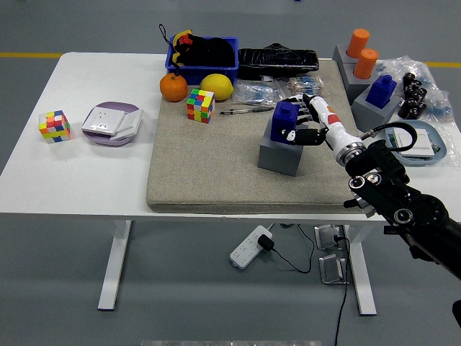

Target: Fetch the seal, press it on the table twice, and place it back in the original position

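A blue seal (286, 118) stands upright on a grey block (279, 150) on the beige mat (194, 166), right of centre. My right hand (301, 124) is shut on the seal from its right side, fingers curled round the blue body. The right arm (392, 194) comes in from the lower right corner. The seal's base looks seated on or just above the block. My left arm is not in view.
Behind the seal lie pens (245, 110) and a Rubik's cube (201, 105), an orange (173, 87), a lemon (217, 86) and a blue bin (203, 59). At right stand another grey block with a blue seal (380, 92) and orange cylinders (362, 54). A cube (55, 125) and white box (111, 123) sit at left.
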Controlling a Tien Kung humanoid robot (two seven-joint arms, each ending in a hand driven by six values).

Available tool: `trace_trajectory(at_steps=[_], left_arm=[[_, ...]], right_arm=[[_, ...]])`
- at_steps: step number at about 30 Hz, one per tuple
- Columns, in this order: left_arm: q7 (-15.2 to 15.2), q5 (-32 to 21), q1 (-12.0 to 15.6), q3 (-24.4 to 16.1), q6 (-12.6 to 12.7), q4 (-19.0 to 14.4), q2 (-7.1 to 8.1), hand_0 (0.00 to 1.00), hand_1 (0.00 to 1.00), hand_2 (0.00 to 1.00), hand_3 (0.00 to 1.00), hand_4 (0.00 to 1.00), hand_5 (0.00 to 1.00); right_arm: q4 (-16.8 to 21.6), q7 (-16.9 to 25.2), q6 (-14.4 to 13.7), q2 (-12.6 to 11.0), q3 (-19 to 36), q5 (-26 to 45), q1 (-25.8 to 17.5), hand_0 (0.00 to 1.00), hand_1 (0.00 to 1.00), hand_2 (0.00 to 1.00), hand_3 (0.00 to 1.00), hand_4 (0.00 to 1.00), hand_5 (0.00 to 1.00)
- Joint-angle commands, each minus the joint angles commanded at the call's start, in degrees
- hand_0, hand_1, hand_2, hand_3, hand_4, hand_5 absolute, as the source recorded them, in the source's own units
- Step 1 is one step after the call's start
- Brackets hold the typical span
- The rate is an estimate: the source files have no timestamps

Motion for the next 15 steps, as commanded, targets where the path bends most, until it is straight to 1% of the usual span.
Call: trace_trajectory(at_steps=[15], left_arm=[[-0.02, 0.09, -0.12, 0.0, 0.01, 0.03, -0.06, 0.831, 0.795, 0.758, 0.814, 0.742, 0.329]], right_arm=[[-0.23, -0.3, 0.28, -0.59, -0.92, -0.24, 0.44, 0.6, 0.424, 0.42, 0.457, 0.656, 0.002]])
